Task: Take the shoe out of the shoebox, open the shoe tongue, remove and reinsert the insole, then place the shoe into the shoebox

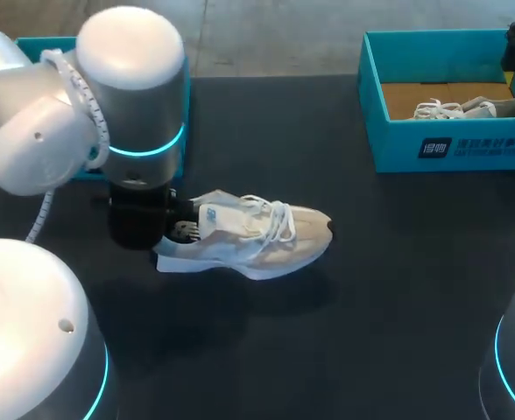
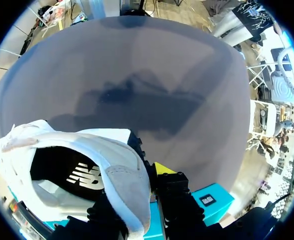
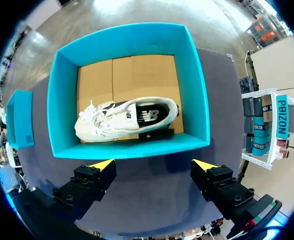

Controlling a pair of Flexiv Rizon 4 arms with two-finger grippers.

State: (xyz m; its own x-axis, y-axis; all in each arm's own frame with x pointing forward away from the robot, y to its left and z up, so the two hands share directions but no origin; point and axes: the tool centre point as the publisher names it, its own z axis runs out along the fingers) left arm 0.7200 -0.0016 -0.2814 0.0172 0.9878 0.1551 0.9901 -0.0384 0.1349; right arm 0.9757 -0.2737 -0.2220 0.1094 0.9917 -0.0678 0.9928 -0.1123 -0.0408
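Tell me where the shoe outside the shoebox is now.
In the head view the shoe is left of the middle of the table, heel in the left gripper, well clear of the shoebox at the far right.

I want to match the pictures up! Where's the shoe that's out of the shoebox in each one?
Head view: the shoe is held up over mid-table, heel at the left gripper.
Left wrist view: its heel collar is clamped in that gripper.
Right wrist view: not in it; only the other shoe, in the shoebox.
Shared landmark: the dark table.
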